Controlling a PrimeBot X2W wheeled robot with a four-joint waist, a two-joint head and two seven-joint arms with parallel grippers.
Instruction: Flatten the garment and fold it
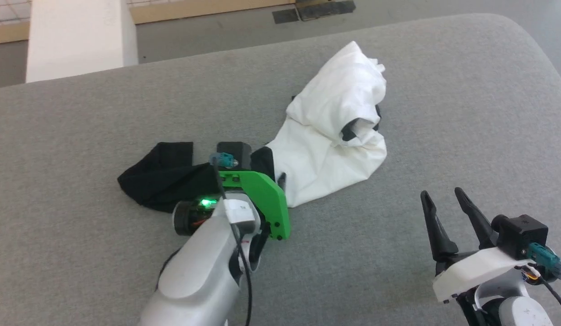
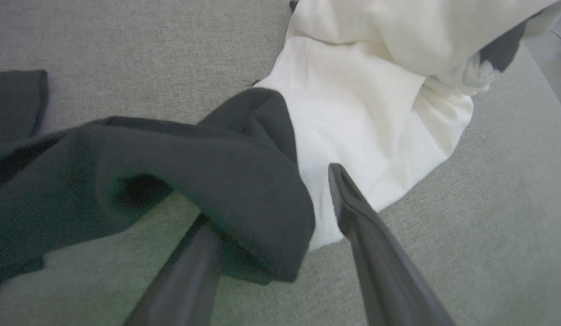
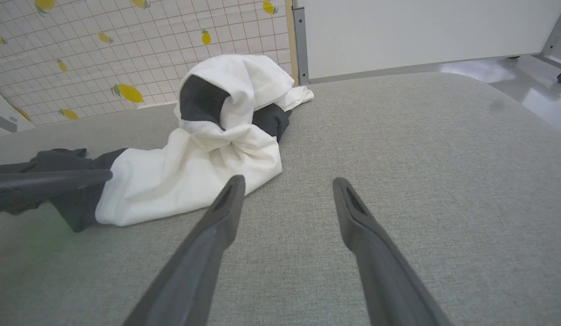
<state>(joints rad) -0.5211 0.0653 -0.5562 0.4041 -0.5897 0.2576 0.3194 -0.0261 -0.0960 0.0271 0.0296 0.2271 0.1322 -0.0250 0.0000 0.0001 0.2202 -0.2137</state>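
Marking the black camera block [image 1: 520, 235] on the right wrist is a small pale sign that looks like an X, too small to read with certainty; a like mark sits on the pale arm joint below it. The garment [image 1: 325, 149] lies crumpled near the middle of the grey cloth-covered surface [image 1: 443, 90], its white body bunched into a hump at the far end and one black sleeve [image 1: 163, 176] trailing out toward the robot's left. The left gripper [image 2: 269, 194], carried behind a green bracket [image 1: 267, 199], is down at the spot where the sleeve joins the white body. Its fingers stand wide apart, unclenched: one runs under a loose fold of the black sleeve, which drapes over it, and the other lies over the edge of the white cloth, with nothing pinched between them. The right gripper [image 1: 442, 194] sits well apart from the garment, low over bare grey surface at the robot's right, fingers spread wide and empty, touching no cloth. Beyond the surface, the right wrist view shows a tiled wall [image 3: 126, 54] printed with yellow lemons.
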